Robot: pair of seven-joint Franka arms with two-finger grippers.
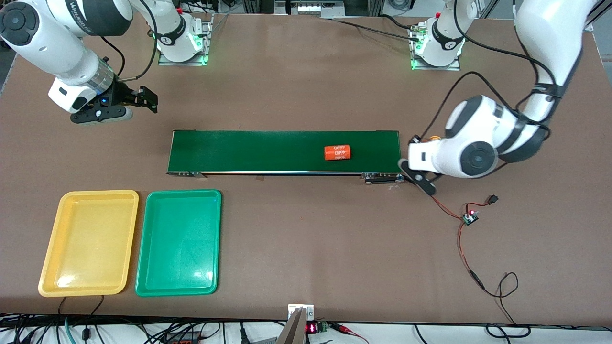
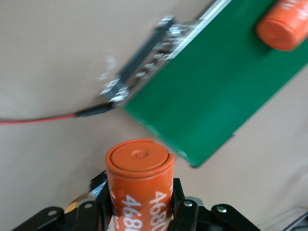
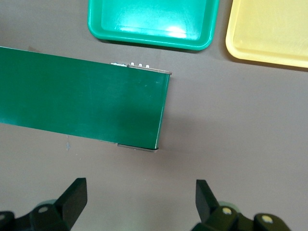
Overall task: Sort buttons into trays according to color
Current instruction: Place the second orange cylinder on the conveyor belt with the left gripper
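Note:
No buttons are in view. The yellow tray (image 1: 88,241) and the green tray (image 1: 179,241) lie side by side and empty, nearer the front camera than the belt, toward the right arm's end of the table. Both show in the right wrist view: the green tray (image 3: 144,42) and the yellow tray (image 3: 269,29). My right gripper (image 1: 146,98) (image 3: 139,192) is open and empty over bare table by the belt's end. My left gripper (image 2: 139,207) is shut on an orange "4680" cylinder (image 2: 139,178) just off the belt's other end.
The long dark-green belt (image 1: 287,150) crosses the table's middle, with a second orange "4680" cylinder (image 1: 337,153) lying on it. A red and black wire with a small circuit board (image 1: 470,218) runs over the table at the left arm's end.

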